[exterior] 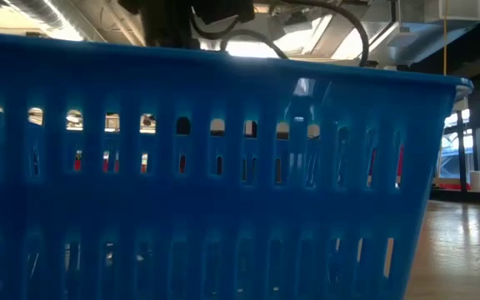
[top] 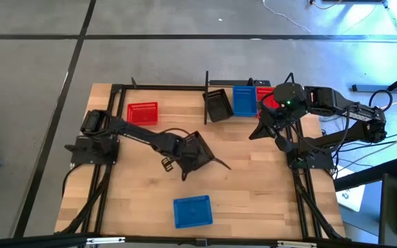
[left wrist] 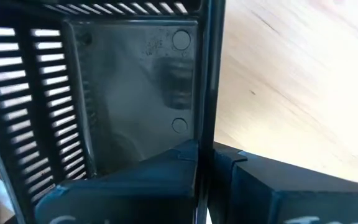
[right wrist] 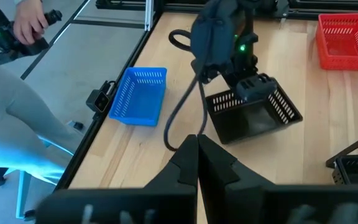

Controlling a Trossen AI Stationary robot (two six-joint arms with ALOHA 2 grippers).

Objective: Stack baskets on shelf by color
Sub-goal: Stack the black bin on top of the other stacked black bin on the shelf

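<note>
Left pincer (top: pixel 193 153) clamps slotted black basket (top: pixel 200 149) wall | right pincer (right wrist: pixel 196 152) closed, empty, above table (top: pixel 207 81)

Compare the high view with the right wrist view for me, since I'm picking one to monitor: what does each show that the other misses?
Only the high view shows the shelf at the table's far edge, with a black basket, a blue basket and a red one on it, and the right gripper near them.

Only the right wrist view shows a person's hand beyond the table.

Both show the left gripper shut on a tilted black basket, a loose blue basket and a loose red basket.
</note>
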